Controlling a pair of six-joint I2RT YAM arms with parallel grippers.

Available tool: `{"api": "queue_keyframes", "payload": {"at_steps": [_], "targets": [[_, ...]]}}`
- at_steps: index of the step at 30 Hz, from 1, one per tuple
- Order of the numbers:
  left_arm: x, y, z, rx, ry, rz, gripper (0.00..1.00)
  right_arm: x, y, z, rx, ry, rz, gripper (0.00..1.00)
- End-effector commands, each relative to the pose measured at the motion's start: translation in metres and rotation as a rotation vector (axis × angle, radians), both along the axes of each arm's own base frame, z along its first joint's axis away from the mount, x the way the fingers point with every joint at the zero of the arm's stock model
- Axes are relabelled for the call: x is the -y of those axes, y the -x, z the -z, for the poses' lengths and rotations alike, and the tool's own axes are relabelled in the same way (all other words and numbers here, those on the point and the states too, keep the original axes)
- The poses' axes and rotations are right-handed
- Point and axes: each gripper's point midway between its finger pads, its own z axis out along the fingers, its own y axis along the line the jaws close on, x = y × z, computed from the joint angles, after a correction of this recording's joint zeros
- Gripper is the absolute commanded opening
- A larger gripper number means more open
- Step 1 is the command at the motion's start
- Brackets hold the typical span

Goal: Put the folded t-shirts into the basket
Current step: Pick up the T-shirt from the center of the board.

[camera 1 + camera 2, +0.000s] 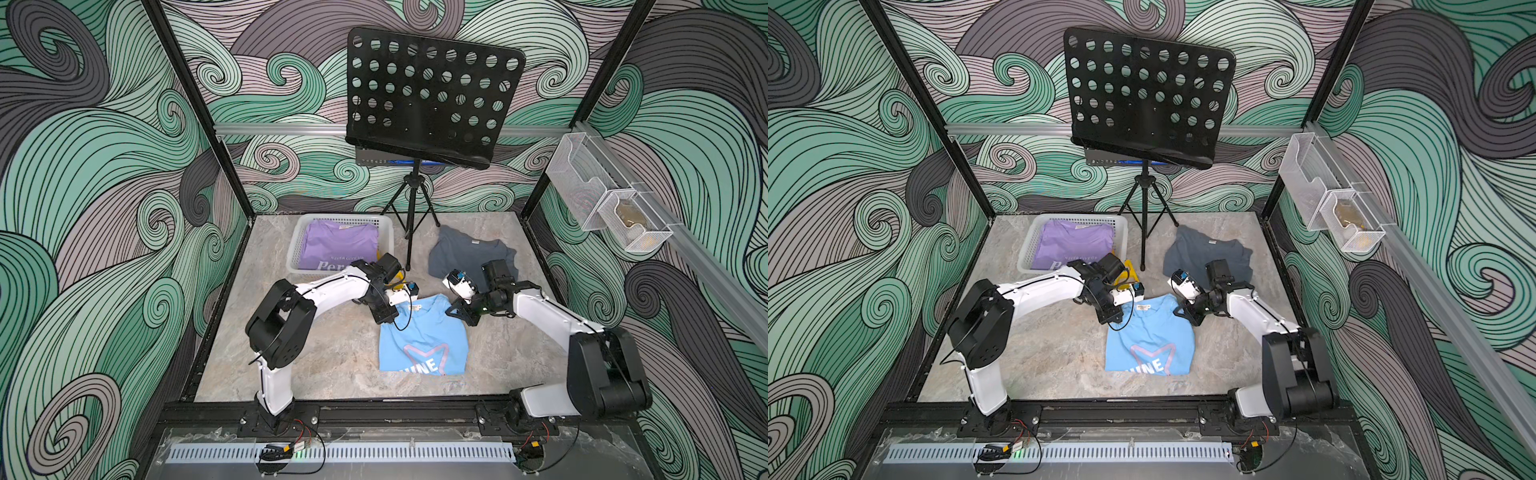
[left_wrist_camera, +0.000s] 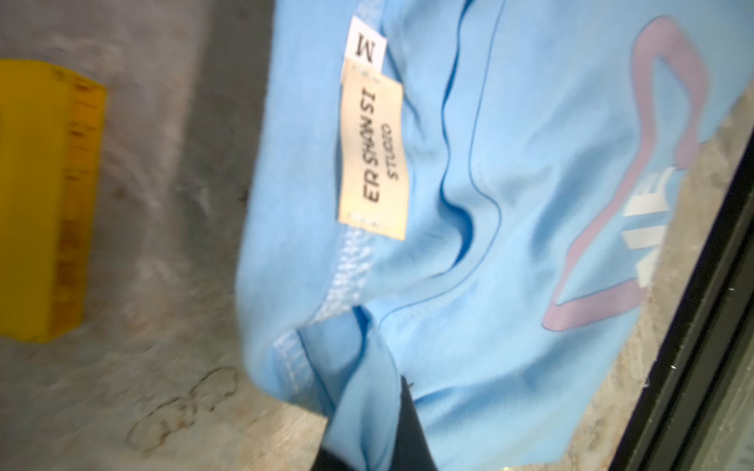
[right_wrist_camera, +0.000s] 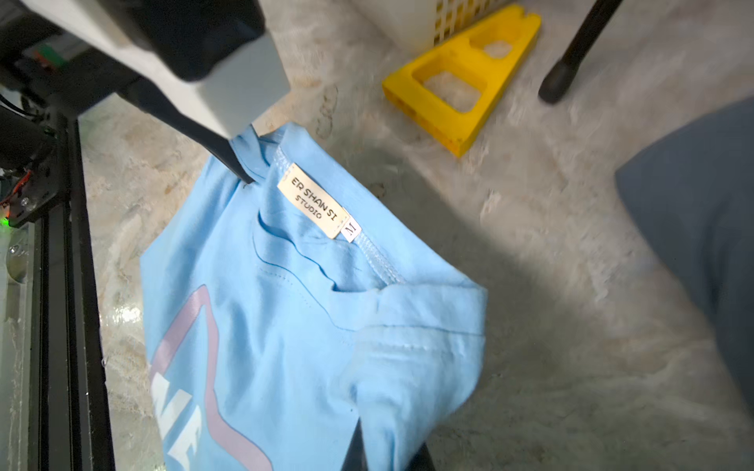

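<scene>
Blue cloth sits mid-scene: the blue tee (image 1: 424, 336) lies print up on the marbled counter (image 1: 332, 365), towards the front, between the two arms. The left hand (image 1: 385, 319) is pressed together on the collar-side corner nearer the basket (image 1: 388, 232) — the right wrist view shows its dark fingers (image 3: 222, 149) nipping a bunched fold beside the neck label (image 3: 314, 204). The right hand (image 1: 457, 312) is likewise closed, pinching the opposite collar corner, with cloth wrapped over its tip. The collar end looks gathered and a little raised, a shadow beneath it, while the printed end rests flat. White and latticed, the basket stands at the far left of the counter, apart from the blue tee, and the lavender tee (image 1: 338, 245) lies inside it. The grey tee (image 1: 465, 253) lies rumpled at the far right, just behind the right hand. A yellow frame (image 3: 461, 81) lies just beside the basket's near corner — and a black stand (image 1: 411, 232) has its tripod planted between the basket and the grey tee.
</scene>
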Motion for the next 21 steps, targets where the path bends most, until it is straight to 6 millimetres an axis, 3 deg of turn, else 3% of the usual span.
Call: {"api": "queue_keyframes", "payload": {"at_steps": [1,8,14,21], "targets": [[-0.013,0.002,-0.036,0.008,0.065,0.006,0.00,-0.015,-0.007,-0.043,0.126,-0.110,-0.055,0.00],[-0.048,0.002,-0.092,0.096,0.078,-0.017,0.00,-0.048,-0.008,-0.121,0.298,-0.258,-0.149,0.00],[-0.102,-0.012,-0.160,0.264,0.053,-0.124,0.00,-0.104,-0.005,-0.194,0.437,-0.366,-0.252,0.00],[-0.168,-0.046,-0.224,0.470,-0.016,-0.292,0.00,-0.165,-0.044,-0.243,0.489,-0.388,-0.244,0.00]]}}
